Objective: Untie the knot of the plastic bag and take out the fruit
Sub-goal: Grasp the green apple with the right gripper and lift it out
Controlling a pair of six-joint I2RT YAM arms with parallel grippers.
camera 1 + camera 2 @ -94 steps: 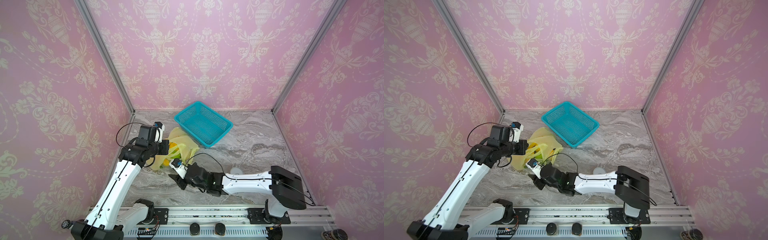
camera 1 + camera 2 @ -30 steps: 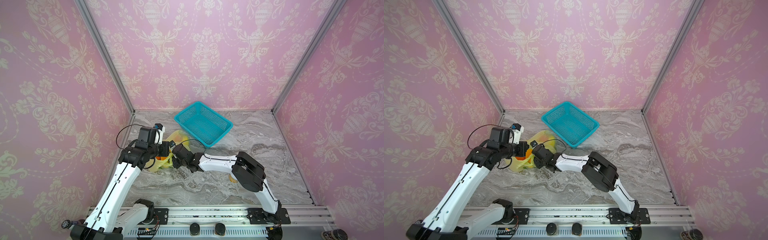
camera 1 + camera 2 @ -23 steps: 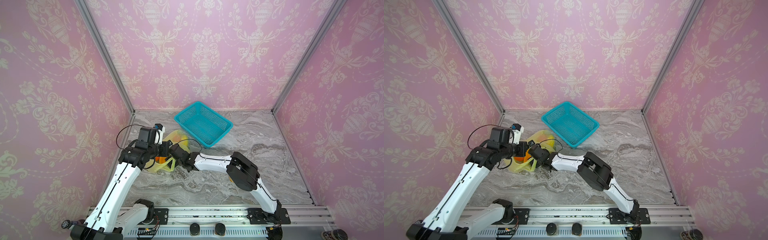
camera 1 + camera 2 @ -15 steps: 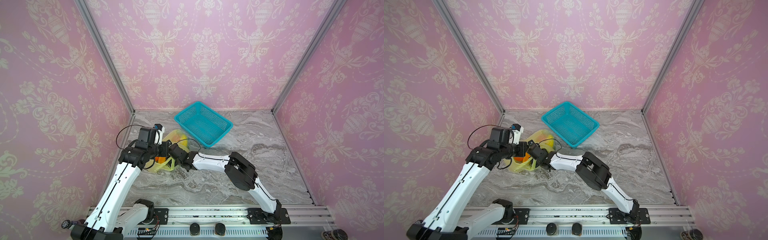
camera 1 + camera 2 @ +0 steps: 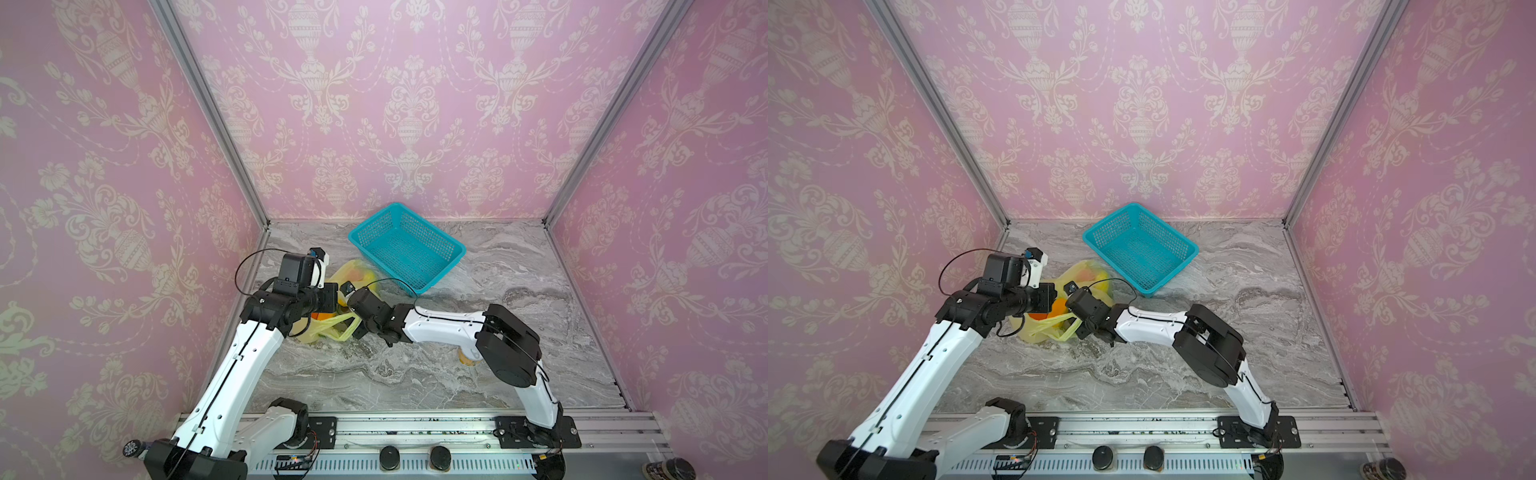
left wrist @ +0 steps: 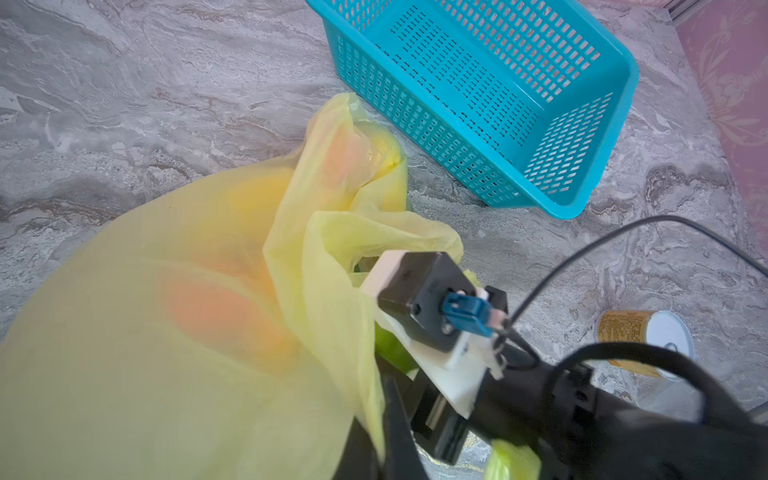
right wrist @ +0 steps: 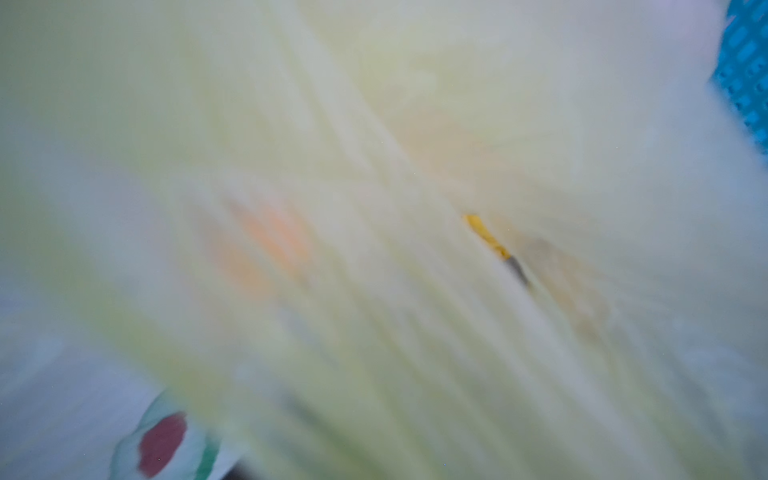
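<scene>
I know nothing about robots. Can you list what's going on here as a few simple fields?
table: grey marbled table
bag: plastic bag, pale yellow-green, between the two arms
fruit: fruit, orange pieces showing inside the bag
basket: teal basket just behind the bag, no fruit in it
can: gold can, white lid, near the right arm
left fingers: in plain view; shut, seemingly pinching bag film
right fingers: pressed against the bag; open or shut, cannot tell
</scene>
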